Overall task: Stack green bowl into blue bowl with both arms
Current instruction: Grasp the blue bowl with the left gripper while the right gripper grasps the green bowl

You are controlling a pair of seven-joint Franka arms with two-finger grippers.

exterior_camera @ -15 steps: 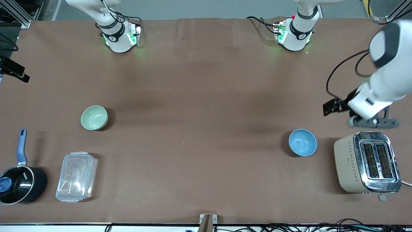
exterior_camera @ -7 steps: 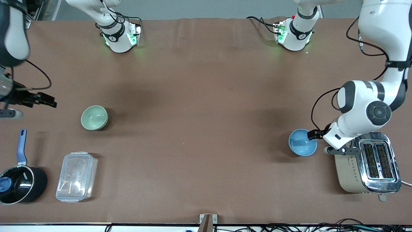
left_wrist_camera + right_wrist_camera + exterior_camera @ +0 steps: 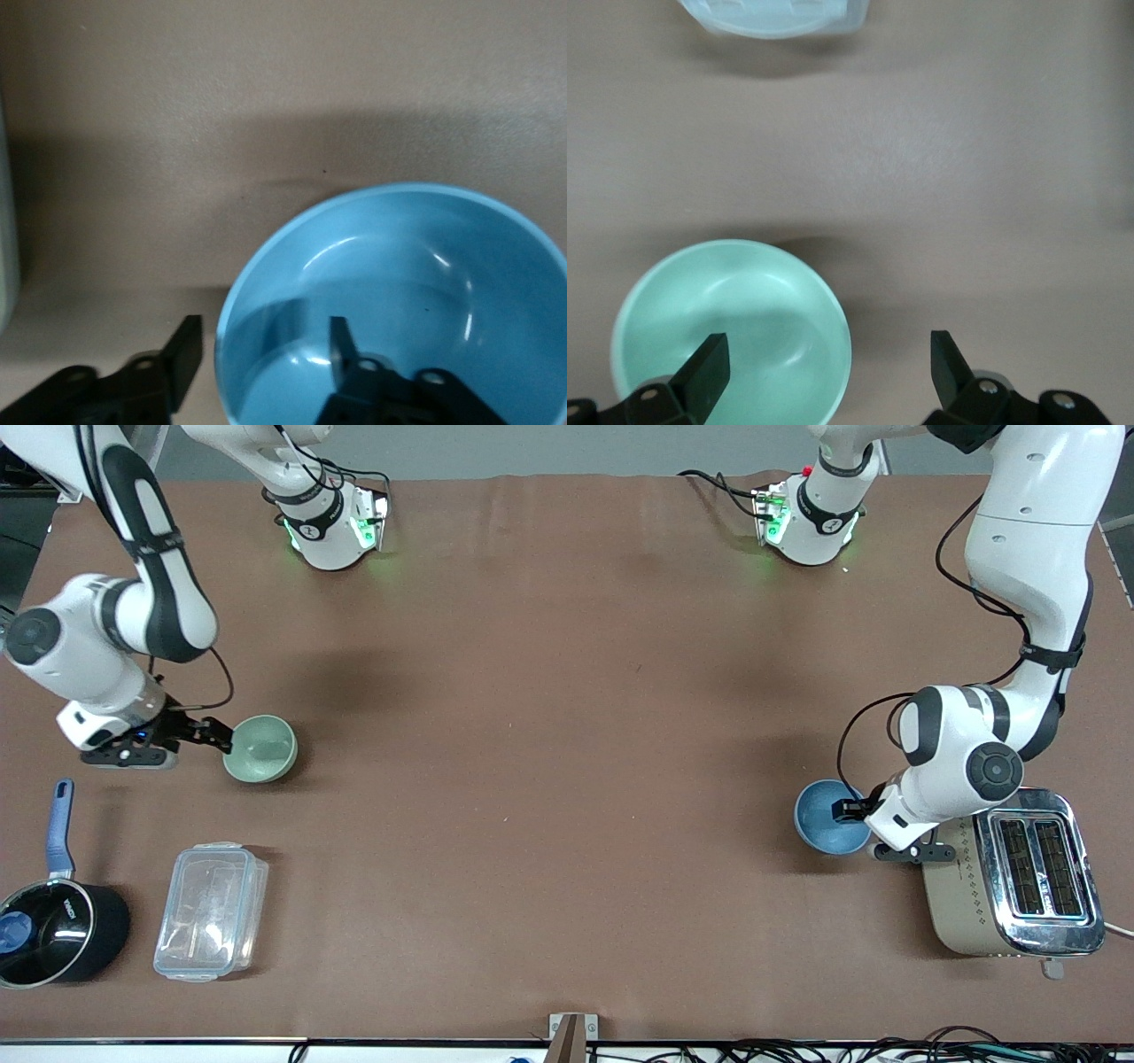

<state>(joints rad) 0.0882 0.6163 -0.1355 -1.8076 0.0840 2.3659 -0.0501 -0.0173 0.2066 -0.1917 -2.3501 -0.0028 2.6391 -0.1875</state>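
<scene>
The green bowl (image 3: 264,747) sits on the table toward the right arm's end. My right gripper (image 3: 219,736) is open above its rim, still coming down. In the right wrist view (image 3: 828,365) one finger is over the inside of the green bowl (image 3: 735,323) and the other is outside it. The blue bowl (image 3: 815,816) sits toward the left arm's end, beside the toaster. My left gripper (image 3: 843,810) is open at its rim. In the left wrist view (image 3: 263,350) its fingers straddle the wall of the blue bowl (image 3: 407,283), one inside and one outside.
A beige and chrome toaster (image 3: 1010,872) stands close beside the blue bowl and under the left arm's wrist. A clear lidded container (image 3: 211,911) and a black saucepan with a blue handle (image 3: 53,926) lie nearer the front camera than the green bowl.
Both arms have swung in from the table's ends and come down. The right gripper is still above the green bowl's rim, the left gripper has reached the blue bowl's rim. Neither bowl has moved.
</scene>
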